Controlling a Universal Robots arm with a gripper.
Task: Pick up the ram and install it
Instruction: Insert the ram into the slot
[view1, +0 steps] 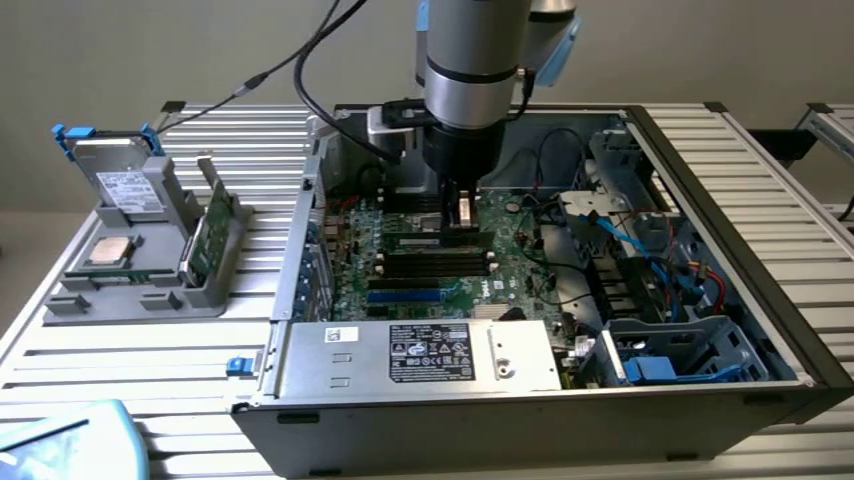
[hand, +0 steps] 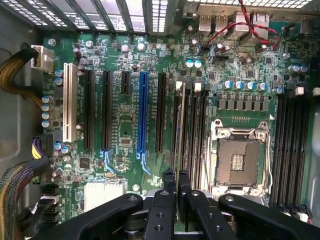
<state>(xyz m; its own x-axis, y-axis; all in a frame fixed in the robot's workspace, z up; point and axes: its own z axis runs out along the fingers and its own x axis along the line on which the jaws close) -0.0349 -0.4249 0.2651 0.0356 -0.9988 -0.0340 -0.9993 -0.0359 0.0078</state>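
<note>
Arm (view1: 467, 80) reaches down into the open computer case (view1: 747, 400) on the slatted bench (view1: 160, 380). Fingers (hand: 169, 187) are almost closed, pinching the ram (hand: 181, 125) by its top edge. In the wrist view the ram is seen edge-on, a thin upright strip running along one of the black memory slots (hand: 192, 130) just beside the processor socket (hand: 239, 160). It lines up with the slot on the side nearest the long black expansion slot (hand: 160, 112). Cannot tell whether it is fully seated or just resting on top of the slot. The blue expansion slot (hand: 143, 115) lies further off on that same side. A second bank of memory slots (hand: 290, 145) sits on the far side of the socket.

In the exterior view the fingers are low over the middle of the green motherboard (view1: 441, 270), behind the silver power supply (view1: 427, 355). Toward the exterior view's left, outside the case, a grey holder (view1: 134, 290) sits on the bench. It carries a green board (view1: 207, 235) standing upright, a square silver chip (view1: 110, 252) lying flat and a hard drive (view1: 127, 185).
</note>
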